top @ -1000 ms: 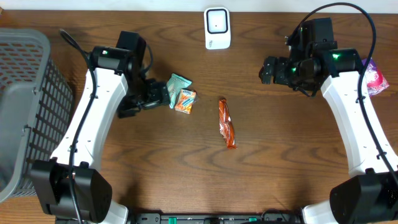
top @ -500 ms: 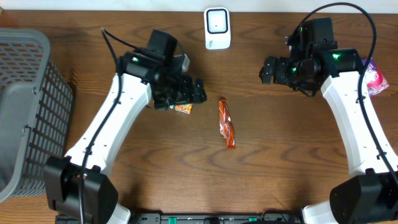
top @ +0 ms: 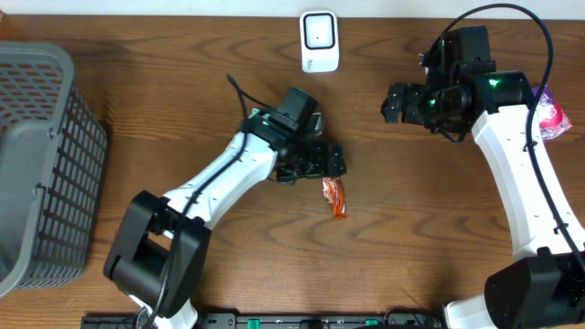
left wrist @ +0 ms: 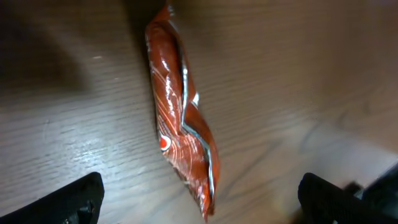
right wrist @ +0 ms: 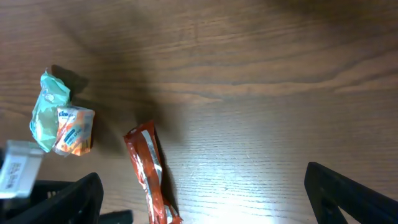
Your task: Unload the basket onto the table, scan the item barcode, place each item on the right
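A long orange-red snack packet (top: 336,197) lies flat on the wooden table, also seen lengthwise in the left wrist view (left wrist: 183,124) and the right wrist view (right wrist: 149,177). My left gripper (top: 335,165) hovers over its upper end, open, with the packet's tip between the spread fingers (left wrist: 74,200) and nothing held. The white barcode scanner (top: 319,41) stands at the back centre. My right gripper (top: 392,102) is open and empty, well to the right of the packet, above bare wood (right wrist: 205,199).
A grey plastic basket (top: 41,155) fills the left edge. A teal packet (right wrist: 53,106) and a small orange packet (right wrist: 74,130) lie left of the red one, hidden under my left arm from overhead. A pink bag (top: 551,114) sits at far right.
My left arm has swung right, from beside the teal and orange packets to over the orange-red packet's upper end. The right arm has not moved.
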`<state>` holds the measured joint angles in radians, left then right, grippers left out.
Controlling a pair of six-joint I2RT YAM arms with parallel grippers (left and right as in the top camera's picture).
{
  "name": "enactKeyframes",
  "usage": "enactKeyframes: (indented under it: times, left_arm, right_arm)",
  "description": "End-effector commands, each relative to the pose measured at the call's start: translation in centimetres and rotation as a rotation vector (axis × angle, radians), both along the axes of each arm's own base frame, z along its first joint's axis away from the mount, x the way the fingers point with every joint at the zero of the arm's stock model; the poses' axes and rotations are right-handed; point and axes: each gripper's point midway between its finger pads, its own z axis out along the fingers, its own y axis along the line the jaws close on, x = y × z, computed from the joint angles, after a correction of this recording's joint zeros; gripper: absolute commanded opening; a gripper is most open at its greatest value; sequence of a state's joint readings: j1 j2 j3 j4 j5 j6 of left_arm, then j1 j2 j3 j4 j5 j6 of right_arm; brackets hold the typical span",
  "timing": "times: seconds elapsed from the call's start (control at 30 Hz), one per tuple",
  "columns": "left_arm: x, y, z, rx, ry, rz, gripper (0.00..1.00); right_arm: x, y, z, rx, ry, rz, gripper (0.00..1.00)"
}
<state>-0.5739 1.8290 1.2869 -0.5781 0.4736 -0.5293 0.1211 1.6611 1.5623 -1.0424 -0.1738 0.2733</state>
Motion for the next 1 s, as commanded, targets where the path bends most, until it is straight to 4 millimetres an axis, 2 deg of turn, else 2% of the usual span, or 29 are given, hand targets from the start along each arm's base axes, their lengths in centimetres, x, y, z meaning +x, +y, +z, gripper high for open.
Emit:
enactKeyframes:
  times: [0.0, 0.17, 0.2, 0.37, 0.43, 0.73, 0.87, 0.9, 0.93, 0.97]
  left_arm:
    - [0.8, 1.1, -2.6, 0.125, 0.029, 0.156, 0.98]
    - [1.1, 0.0, -4.9, 0.13, 0.045, 0.162, 0.97]
    - [1.1, -0.4, -5.7, 0.127, 0.058, 0.174, 0.91]
    - [0.6, -1.8, -6.3, 0.093, 0.071, 0.138, 0.65]
    - [0.3, -2.1, -6.3, 0.093, 0.07, 0.128, 0.6]
    - [0.4, -1.8, -7.6, 0.203, -0.01, 0.134, 0.58]
    - [0.5, -1.6, -7.9, 0.216, -0.015, 0.134, 0.34]
    - [0.5, -1.6, -7.9, 0.216, -0.016, 0.135, 0.2]
    - [0.5, -1.5, -7.9, 0.217, -0.017, 0.135, 0.1]
    - [0.6, -1.4, -7.9, 0.223, -0.022, 0.134, 0.08]
  right_arm:
    - [0.3, -0.3, 1.0, -0.01, -0.033, -0.002, 0.99]
    - [0.3, -0.3, 1.0, -0.01, -0.033, -0.002, 0.99]
    - [0.3, -0.3, 1.0, -0.01, -0.033, -0.002, 0.99]
    - [0.3, -0.3, 1.0, -0.01, -0.033, -0.002, 0.99]
    - [0.3, -0.3, 1.0, -0.01, -0.033, -0.002, 0.99]
    - [0.3, -0.3, 1.0, -0.01, -0.033, -0.002, 0.99]
    - [0.3, -0.3, 1.0, -0.01, -0.033, -0.002, 0.99]
    - [0.3, -0.3, 1.0, -0.01, -0.033, -0.002, 0.99]
    - [0.3, -0.3, 1.0, -0.01, -0.033, -0.002, 0.99]
    - [0.3, -0.3, 1.0, -0.01, -0.033, -0.002, 0.99]
